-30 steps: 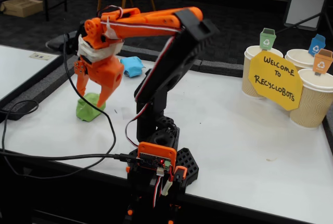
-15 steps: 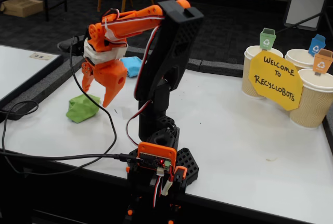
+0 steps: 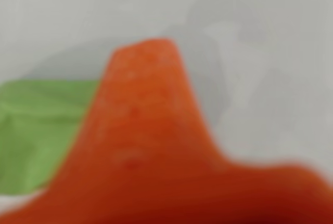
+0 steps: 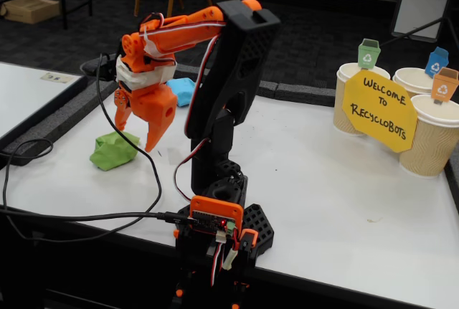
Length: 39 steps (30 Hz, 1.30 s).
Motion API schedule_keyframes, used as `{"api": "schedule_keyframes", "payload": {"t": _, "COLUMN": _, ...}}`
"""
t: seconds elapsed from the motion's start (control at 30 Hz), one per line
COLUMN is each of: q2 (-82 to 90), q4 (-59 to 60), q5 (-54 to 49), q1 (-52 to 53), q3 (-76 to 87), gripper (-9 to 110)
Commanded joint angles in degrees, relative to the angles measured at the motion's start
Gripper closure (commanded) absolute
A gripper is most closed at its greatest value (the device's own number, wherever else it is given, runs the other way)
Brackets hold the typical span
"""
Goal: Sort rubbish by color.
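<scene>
A crumpled green wad [image 4: 113, 151] sits on the white counter [image 4: 323, 180] near its left edge in the fixed view, and it looks like the piece in hand for sorting. The wrist view shows the same green wad [image 3: 36, 130] at the left, blurred and half hidden behind one orange finger [image 3: 151, 130] that fills the middle of the picture. A blue wad [image 4: 181, 91] lies further back, partly behind the arm.

The hand [image 4: 136, 135] hangs just above and to the right of the green wad, fingers spread and pointing down, with nothing between them. That pose reads as a lineup for a top-down grab: the jaws are wide enough to straddle the paper, but the hand is offset, so it would likely need to shift left in the fixed view before dropping.

Well apart, at the right of the counter, stand three paper cups, each carrying a small coloured bin marker: green [image 4: 368, 53], blue [image 4: 437, 61] and orange [image 4: 445, 84]. A yellow sign [image 4: 379, 111] leans against them. The markers presumably say which colour goes where, so the green wad belongs in the cup with the green marker, a long carry across the counter. The arm's black base [image 4: 222, 216] stands at the front edge between the rubbish and the cups.
</scene>
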Motion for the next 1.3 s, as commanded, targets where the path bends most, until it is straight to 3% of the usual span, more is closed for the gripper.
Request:
{"api": "schedule_keyframes", "payload": {"t": 0.0, "q2": 4.04, "q4": 0.26, "q5": -1.14, "q1": -2.99, "q3": -7.38, "gripper": 80}}
{"api": "schedule_keyframes", "payload": {"t": 0.3, "q2": 4.13, "q4": 2.02, "q5": -1.14, "q1": -9.32, "q3": -7.21, "gripper": 81}}
{"api": "schedule_keyframes", "payload": {"t": 0.57, "q2": 3.87, "q4": -2.99, "q5": -1.14, "q1": -8.26, "q3": -6.86, "gripper": 101}}
{"api": "schedule_keyframes", "payload": {"t": 0.8, "q2": 4.22, "q4": -3.43, "q5": -1.14, "q1": -4.83, "q3": -10.63, "gripper": 101}}
{"api": "schedule_keyframes", "payload": {"t": 1.27, "q2": 18.54, "q4": 10.99, "q5": -1.14, "q1": -3.43, "q3": -21.8, "gripper": 101}}
